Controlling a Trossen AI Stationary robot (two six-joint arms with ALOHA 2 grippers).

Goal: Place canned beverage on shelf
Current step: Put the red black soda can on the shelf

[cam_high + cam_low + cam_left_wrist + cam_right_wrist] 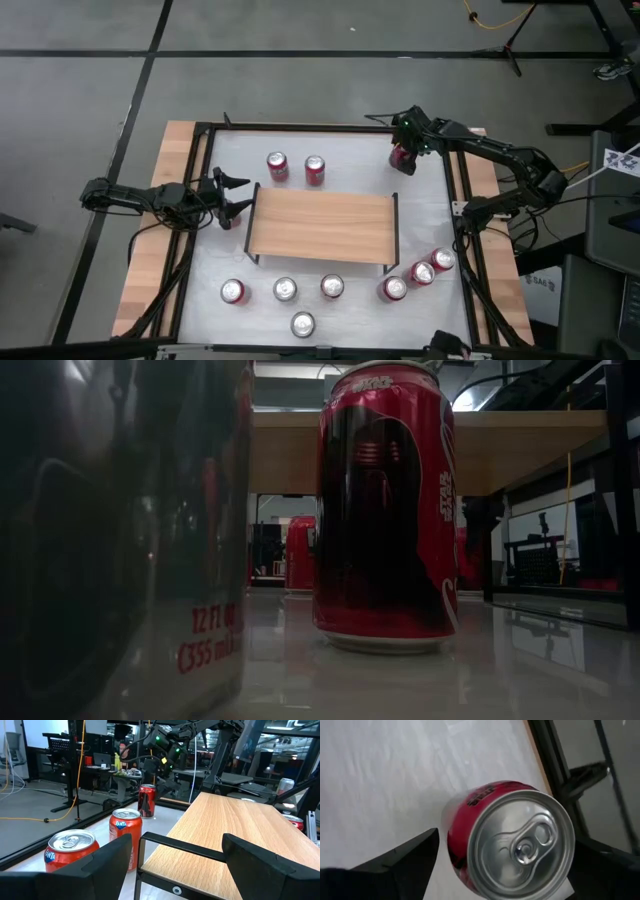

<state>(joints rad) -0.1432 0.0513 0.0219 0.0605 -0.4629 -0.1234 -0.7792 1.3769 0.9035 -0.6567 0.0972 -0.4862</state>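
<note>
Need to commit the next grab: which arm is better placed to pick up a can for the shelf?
Right. Its claw stands open around a red can at the table's far right, with fingers on both sides. The left claw is empty by the shelf's left end.

The shelf (320,225) has a matt light wood top on thin black metal legs. The can (512,842) is glossy red with a brushed metal lid; the table (540,660) looks smooth, perhaps glossy.
</note>
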